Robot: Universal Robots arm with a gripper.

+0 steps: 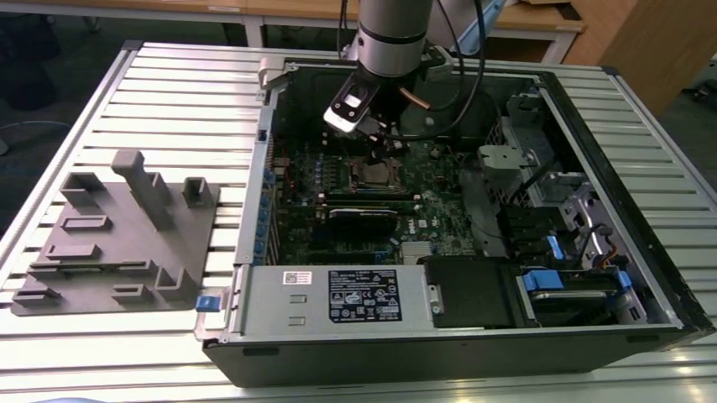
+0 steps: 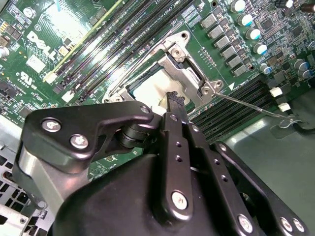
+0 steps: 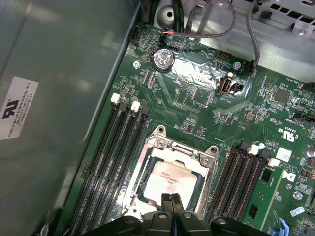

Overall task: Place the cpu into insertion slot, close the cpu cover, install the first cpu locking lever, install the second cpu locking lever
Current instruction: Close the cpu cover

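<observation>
Hovers with gripper [image 3: 172, 197] jaws pressed together, pinching nothing, at the edge of the cpu [image 3: 170, 178]. Finds cpu seated in insertion slot [image 3: 141, 172], framed by cpu cover [image 3: 192, 153], inside computer case [image 1: 448, 357] on worktop [image 1: 168, 92].

Arm [image 1: 392, 34] hangs inside open computer case [image 1: 448, 361], above insertion slot [image 1: 375, 174].

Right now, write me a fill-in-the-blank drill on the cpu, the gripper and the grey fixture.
The cpu lies in the ___.
The gripper, fingertips together, is ___.
The grey fixture stands at the exterior view's ___ of the case.
Missing: slot; shut; left.
</observation>
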